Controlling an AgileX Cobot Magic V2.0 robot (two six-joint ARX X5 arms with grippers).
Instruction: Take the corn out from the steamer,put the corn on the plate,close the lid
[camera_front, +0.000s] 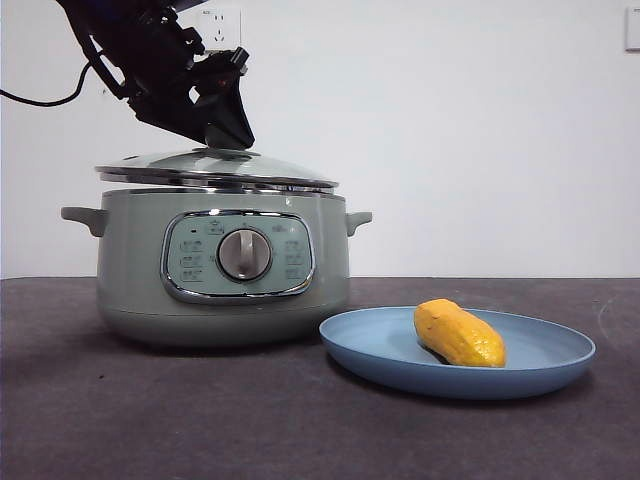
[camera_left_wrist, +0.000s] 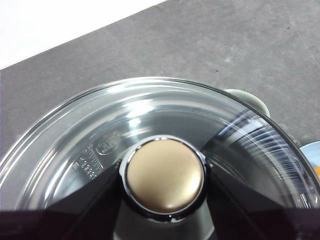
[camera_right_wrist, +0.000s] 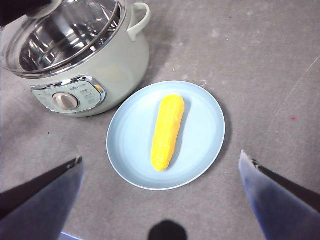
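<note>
The yellow-orange corn (camera_front: 458, 333) lies on the light blue plate (camera_front: 545, 362), to the right of the sage-green steamer (camera_front: 130, 270). My left gripper (camera_front: 225, 140) comes down from the upper left and is shut on the knob (camera_left_wrist: 165, 174) of the glass lid (camera_front: 215, 168). The lid hangs slightly tilted just over the steamer's rim, with a thin gap showing. From the right wrist view, my right gripper (camera_right_wrist: 160, 159) is open and empty, high above the corn (camera_right_wrist: 167, 131) and plate (camera_right_wrist: 135, 145). The steamer (camera_right_wrist: 100, 65) with the lid (camera_right_wrist: 60, 35) over it is beside them.
The dark grey table (camera_front: 200, 420) carries only the steamer and the plate. A white wall with a socket (camera_front: 222, 28) stands behind. One steamer handle (camera_left_wrist: 247, 97) and the plate's edge (camera_left_wrist: 312, 152) show past the lid in the left wrist view.
</note>
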